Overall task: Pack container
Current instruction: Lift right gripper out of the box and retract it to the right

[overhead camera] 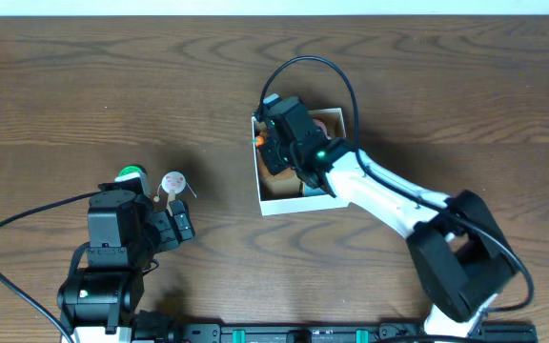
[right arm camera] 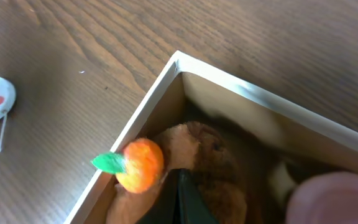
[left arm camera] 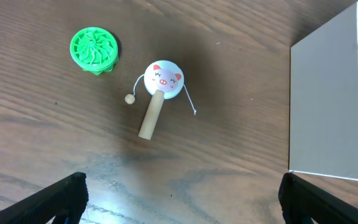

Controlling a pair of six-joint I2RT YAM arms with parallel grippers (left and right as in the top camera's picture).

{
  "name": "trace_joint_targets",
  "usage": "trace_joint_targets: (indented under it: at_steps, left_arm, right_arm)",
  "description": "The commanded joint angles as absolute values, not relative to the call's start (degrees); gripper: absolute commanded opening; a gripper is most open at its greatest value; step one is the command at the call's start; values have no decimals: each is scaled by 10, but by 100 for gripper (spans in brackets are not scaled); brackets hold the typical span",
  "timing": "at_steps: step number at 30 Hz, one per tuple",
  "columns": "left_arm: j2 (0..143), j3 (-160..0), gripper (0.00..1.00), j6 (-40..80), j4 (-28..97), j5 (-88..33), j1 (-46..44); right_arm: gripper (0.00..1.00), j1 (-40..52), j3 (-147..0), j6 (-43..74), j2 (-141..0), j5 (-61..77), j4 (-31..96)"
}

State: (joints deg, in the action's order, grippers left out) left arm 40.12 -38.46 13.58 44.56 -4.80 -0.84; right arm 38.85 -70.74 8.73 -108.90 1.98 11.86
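Container: the square shallow cardboard box, white outside and tan-brown inside, is sitting right of centre on the dark wooden tabletop, open side up, its thin white walls standing straight.
Contents: a brown plush toy is lying inside against the left wall, and a small orange ball with a green leaf is resting at that wall's top edge. A pink rounded thing is showing at the far right corner, too blurred to name. A bluish bit at the near wall is too hidden to identify.
Progress: packing is looking partly done, since several toys are lying inside while two are waiting outside.
Left to pack: a round white rattle drum with a pig face and a wooden handle and a green ridged round plastic toy are lying well to the left of the box, near each other but apart.
Right pincer: it is hanging over the left half of the box, low among the contents, its jaws closed; I cannot tell whether they are gripping anything.
Left pincer: it is hovering on the near side of the pig drum with jaws spread wide, holding nothing.
Next, as a guess: the drum is looking like the likeliest pick for the left arm.
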Motion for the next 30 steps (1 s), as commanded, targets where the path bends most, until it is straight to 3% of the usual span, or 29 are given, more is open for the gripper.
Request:
trace_joint_targets:
  at_steps: [1,18,30]
  left_arm:
    - [404,-396,98,141,445,-54,-6]
    - [404,-396,98,141,445,-54,-6]
    - [404,-396,98,141,445,-54,-6]
  right_arm:
    - [1,393,-682,105,-1153,32,149]
    - [1,331,-682,218,-1154,-6,126]
    - [1,348,-682,218,-1154,-6,158]
